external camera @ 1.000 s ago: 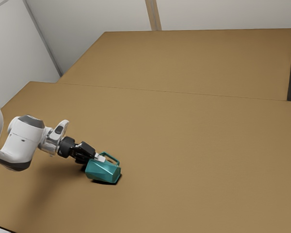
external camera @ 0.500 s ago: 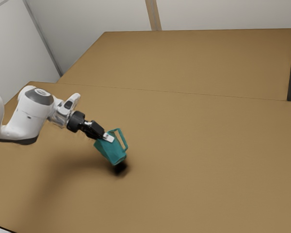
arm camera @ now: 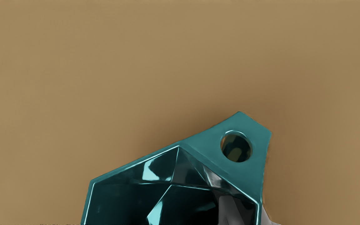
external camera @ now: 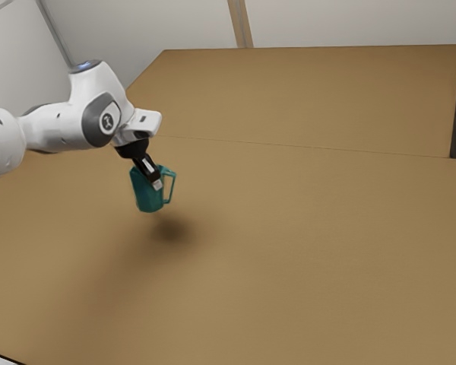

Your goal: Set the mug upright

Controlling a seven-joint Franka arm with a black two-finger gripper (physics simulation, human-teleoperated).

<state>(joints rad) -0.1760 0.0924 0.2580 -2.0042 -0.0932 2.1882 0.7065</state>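
The end effector (external camera: 157,184) has the teal mug (external camera: 145,197) gripped, nearly upright above the table (external camera: 327,258). On the arm (external camera: 57,128) sits a round emblem (external camera: 107,123) (too small for me to read).

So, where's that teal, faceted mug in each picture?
Exterior view: left of centre, the teal, faceted mug is held above the table by the black, two-fingered pincer.
Wrist view: seen close from above, its open rim showing, one pincer finger inside its wall.
Shared landmark: the plain tan tabletop beneath it.
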